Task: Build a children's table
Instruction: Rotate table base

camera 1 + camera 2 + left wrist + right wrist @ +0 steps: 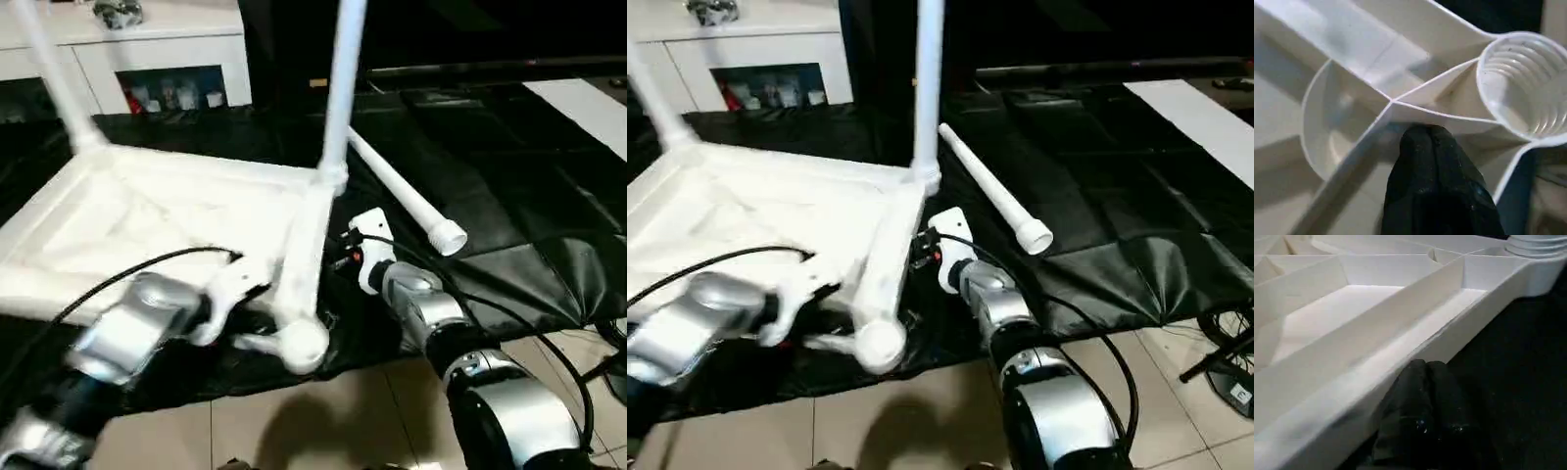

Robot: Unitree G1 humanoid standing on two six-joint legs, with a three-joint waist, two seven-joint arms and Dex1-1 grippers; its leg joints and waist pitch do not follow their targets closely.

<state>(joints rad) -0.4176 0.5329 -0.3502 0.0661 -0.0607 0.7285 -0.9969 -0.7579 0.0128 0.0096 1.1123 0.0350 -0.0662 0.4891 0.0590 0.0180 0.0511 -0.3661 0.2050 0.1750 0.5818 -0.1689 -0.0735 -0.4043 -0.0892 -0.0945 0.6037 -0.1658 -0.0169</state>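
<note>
Pressing clenched left gripper [1432, 134] against tabletop [147, 211] rib beside empty threaded socket [1525, 85]; resting clenched right gripper [1425, 369] along outer rim.

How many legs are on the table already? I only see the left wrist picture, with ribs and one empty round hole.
Observer: Two. The far right leg and the far left leg stand upright in the tabletop's far corners.
Operator: Where's the next one?
Observer: A loose leg lies on the black mat, right of the tabletop.
Operator: What's the other arm doing?
Observer: The right gripper is shut, down beside the tabletop's right edge.
</note>
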